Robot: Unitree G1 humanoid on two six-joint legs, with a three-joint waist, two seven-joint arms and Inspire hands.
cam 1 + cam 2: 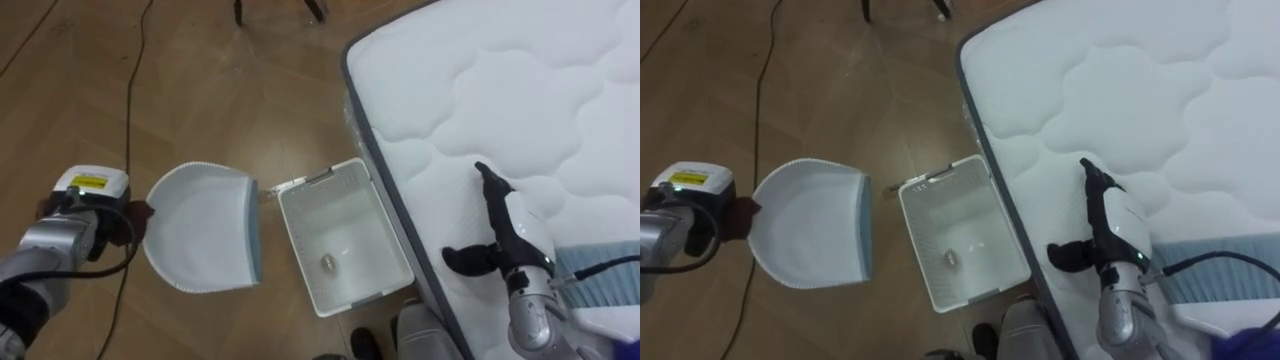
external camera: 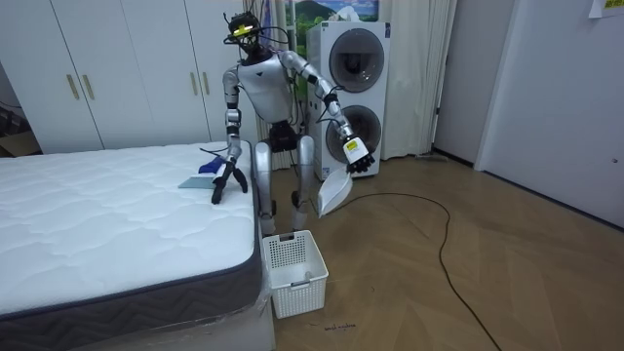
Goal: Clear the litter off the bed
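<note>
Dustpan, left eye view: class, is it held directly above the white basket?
No, the dustpan hangs over the wooden floor to the left of the basket, not above it.

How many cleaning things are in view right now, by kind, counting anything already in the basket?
Dustpan, held in the left hand: 1
Basket, beside the bed: 1
Small scrap inside the basket: 1
Total: 3
</note>
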